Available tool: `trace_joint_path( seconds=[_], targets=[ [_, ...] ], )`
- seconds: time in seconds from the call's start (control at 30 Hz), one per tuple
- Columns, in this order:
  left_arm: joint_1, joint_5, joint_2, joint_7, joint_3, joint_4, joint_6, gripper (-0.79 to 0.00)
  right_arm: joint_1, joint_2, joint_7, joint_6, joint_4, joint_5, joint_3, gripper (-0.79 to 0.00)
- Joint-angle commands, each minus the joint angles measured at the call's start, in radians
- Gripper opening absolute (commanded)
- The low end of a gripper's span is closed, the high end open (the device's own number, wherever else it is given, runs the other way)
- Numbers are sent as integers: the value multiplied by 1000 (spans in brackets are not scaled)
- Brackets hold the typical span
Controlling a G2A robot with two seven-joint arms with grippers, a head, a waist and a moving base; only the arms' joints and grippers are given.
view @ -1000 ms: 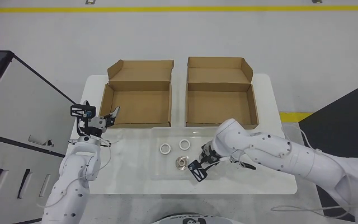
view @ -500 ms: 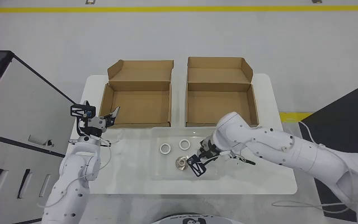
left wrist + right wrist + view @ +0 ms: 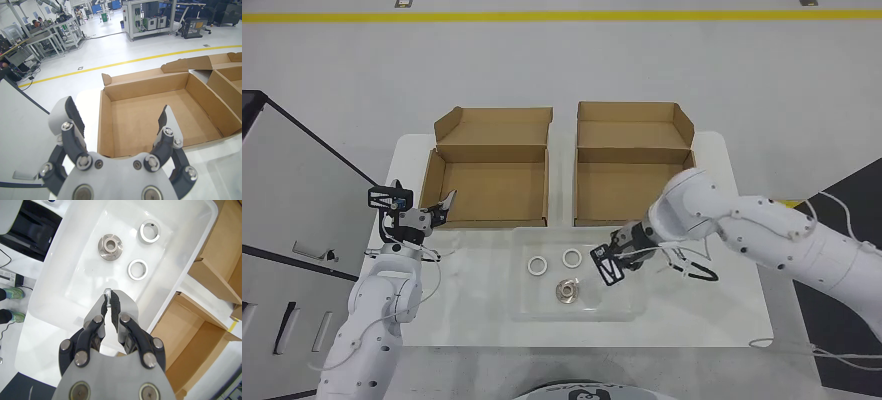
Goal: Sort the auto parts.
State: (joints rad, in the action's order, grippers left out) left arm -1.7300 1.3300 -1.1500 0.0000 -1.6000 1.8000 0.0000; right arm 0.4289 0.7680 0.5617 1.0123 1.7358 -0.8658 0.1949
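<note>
Above the white tray point(image 3: 62, 291), right end effector point(image 3: 109, 295) pinches a bolt point(image 3: 107, 300); left end effector point(image 3: 117, 106) gapes wide.

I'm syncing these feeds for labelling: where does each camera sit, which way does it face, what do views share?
Top view: above the arms, looking down at the table, left box, right box and tray; both arms show.
Left wrist view: on the left wrist, facing over the open left gripper into the left box.
Right wrist view: on the right wrist, looking down past the right gripper, shut on a bolt, at the flange and two rings.
Shared: top and right wrist views both show tray, flange, rings.
</note>
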Motion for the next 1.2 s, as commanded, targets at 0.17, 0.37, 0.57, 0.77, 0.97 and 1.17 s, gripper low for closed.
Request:
trace_joint_path(
  seconds=[0.17, 0.37, 0.57, 0.77, 0.97, 1.17],
  targets=[
    [0, 0, 0, 0, 0, 0, 0, 0, 13, -75, -107, 0, -26, 110, 60, -785],
    [0, 0, 0, 0, 0, 0, 0, 0, 54, -136, -212, 0, -56, 198, 101, -785],
    [0, 0, 0, 0, 0, 0, 0, 0, 86, -190, -324, 0, -52, 253, 115, -785],
    [0, 0, 0, 0, 0, 0, 0, 0, 94, -241, -495, 0, -18, 297, 101, -785],
    [0, 0, 0, 0, 0, 0, 0, 0, 77, -284, -673, 0, 9, 280, 51, -785],
    [0, 0, 0, 0, 0, 0, 0, 0, 27, -309, -928, 0, 30, 175, -25, -785]
  ],
)
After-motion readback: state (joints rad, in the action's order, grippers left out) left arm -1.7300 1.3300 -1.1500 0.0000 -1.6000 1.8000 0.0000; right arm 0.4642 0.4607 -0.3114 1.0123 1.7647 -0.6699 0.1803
